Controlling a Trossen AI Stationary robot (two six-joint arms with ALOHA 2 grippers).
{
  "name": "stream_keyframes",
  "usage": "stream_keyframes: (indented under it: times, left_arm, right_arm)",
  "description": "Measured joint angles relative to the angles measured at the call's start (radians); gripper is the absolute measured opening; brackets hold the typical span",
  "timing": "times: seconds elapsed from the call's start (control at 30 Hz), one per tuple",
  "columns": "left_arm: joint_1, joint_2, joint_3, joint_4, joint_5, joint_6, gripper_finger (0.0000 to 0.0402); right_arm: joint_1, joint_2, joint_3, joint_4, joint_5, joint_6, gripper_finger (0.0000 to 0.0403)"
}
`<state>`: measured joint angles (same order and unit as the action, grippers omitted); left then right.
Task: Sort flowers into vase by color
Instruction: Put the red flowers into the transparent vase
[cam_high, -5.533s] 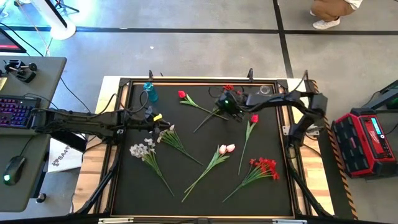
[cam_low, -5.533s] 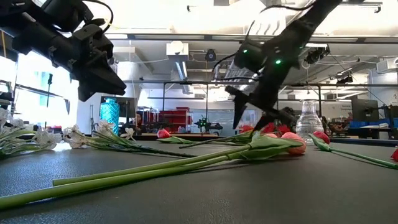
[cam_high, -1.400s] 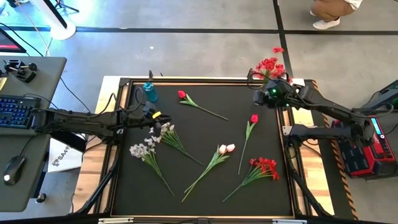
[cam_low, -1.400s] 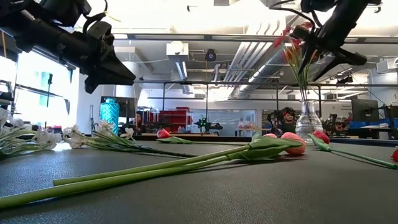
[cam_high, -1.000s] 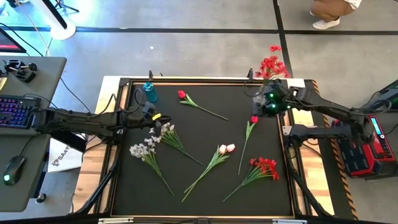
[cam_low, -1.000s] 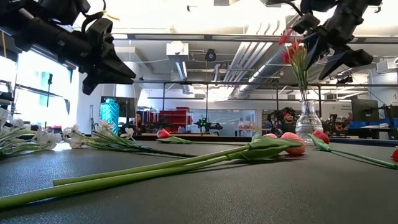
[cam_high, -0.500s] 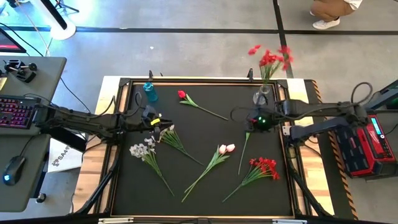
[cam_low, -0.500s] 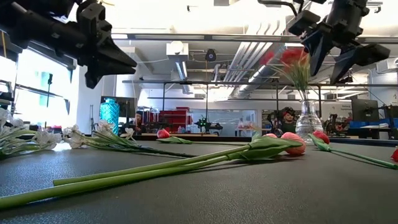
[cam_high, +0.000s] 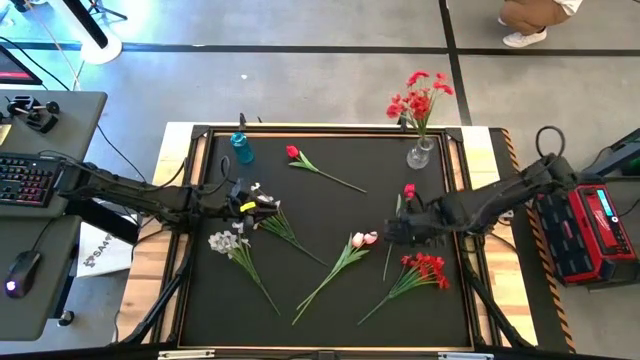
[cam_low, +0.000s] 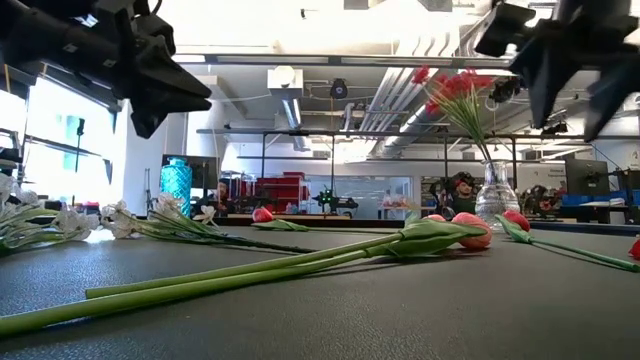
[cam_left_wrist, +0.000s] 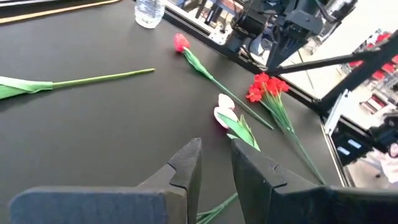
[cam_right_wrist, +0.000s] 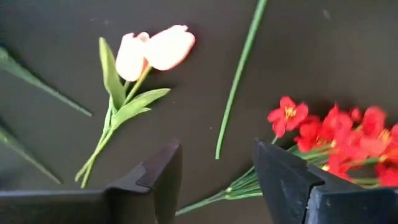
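Observation:
A clear glass vase stands near the far right corner with a red clustered spray upright in it, its stems down in the neck. A blue vase stands at the far left. Flat on the mat lie two single red buds, pink-white tulips, a second red spray and two white sprays. My right gripper hovers wide open over the lower stem of the right-hand bud. My left gripper, open by a narrow gap, hangs by the upper white spray.
The black mat has a raised frame on all sides. A desk with keyboard and mouse stands to the left, and a red case to the right. Bare mat lies along the near edge and a single red bud lies between the blue vase and the clear one.
My right gripper has let go of the red spray at the clear vase, opened wide, and moved toward the near edge and slightly left, coming over the right-hand bud's stem. The spray now stands alone in the vase. My left gripper has drifted a little toward the white spray.

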<state>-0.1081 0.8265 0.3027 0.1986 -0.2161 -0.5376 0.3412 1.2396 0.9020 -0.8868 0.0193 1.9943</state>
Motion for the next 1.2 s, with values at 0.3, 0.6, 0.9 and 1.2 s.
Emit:
stream_keyframes:
  times: [0.3,0.6,0.9,1.2]
  left_arm:
    - [-0.027,0.0,0.0,-0.023,0.0,0.018,0.0074]
    - [-0.053,0.0,0.0,-0.166,0.009,-0.046,0.0074]
    - [-0.078,0.0,0.0,-0.208,0.027,-0.054,0.0074]
    - [-0.077,0.0,0.0,-0.209,0.022,-0.054,0.0074]
  right_arm:
    - [0.187,0.113,0.0,0.044,0.018,0.336,0.0183]
    - [0.196,0.237,0.0,0.198,-0.116,0.343,0.0183]
    - [0.247,0.26,0.0,0.207,-0.243,0.37,0.0183]
    - [0.233,0.26,0.0,0.064,-0.237,0.369,0.0183]
